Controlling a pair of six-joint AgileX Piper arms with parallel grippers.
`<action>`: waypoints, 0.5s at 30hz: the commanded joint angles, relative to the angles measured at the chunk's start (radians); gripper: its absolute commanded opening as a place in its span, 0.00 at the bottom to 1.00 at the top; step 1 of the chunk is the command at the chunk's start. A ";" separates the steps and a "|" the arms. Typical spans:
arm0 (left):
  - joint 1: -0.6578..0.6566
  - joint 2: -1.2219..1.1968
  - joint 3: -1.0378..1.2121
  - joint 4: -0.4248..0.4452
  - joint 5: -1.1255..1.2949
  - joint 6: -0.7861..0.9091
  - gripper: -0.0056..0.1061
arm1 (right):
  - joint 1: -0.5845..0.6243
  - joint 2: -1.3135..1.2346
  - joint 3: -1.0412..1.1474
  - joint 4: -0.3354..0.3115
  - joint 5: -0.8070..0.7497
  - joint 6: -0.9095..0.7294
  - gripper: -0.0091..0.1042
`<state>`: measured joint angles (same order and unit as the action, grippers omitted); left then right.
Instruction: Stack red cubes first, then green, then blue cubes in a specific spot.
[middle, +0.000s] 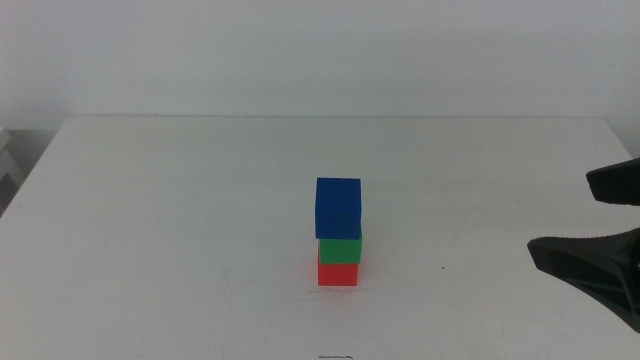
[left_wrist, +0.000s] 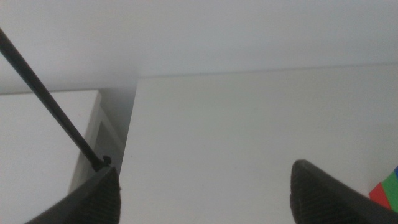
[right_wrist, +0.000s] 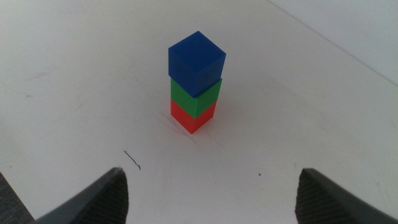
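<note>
A stack of three cubes stands on the white table near its middle. The red cube is at the bottom, the green cube sits on it, and the blue cube is on top. The stack also shows in the right wrist view: red cube, green cube, blue cube. My right gripper is open and empty at the right edge, well clear of the stack. My left gripper is open and empty, out of the middle view; a corner of the stack shows beside it.
The table's left edge drops to a white shelf unit beside it. A thin dark pole stands there. A small dark mark lies on the tabletop near the front edge.
</note>
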<state>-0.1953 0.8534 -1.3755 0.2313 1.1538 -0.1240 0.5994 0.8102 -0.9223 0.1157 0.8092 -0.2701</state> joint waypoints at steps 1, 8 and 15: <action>0.000 -0.032 -0.015 0.007 -0.068 -0.001 0.89 | -0.006 -0.005 -0.025 0.002 -0.064 -0.013 0.89; 0.000 -0.052 -0.017 0.012 -0.057 -0.001 0.89 | -0.006 -0.005 -0.025 0.002 -0.064 -0.013 0.89; 0.000 -0.107 0.063 -0.008 -0.166 -0.001 0.89 | -0.006 -0.008 -0.014 0.001 -0.066 -0.013 0.89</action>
<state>-0.1953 0.7643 -1.3121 0.2266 1.1012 -0.1214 0.5994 0.8102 -0.9196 0.1157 0.8092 -0.2701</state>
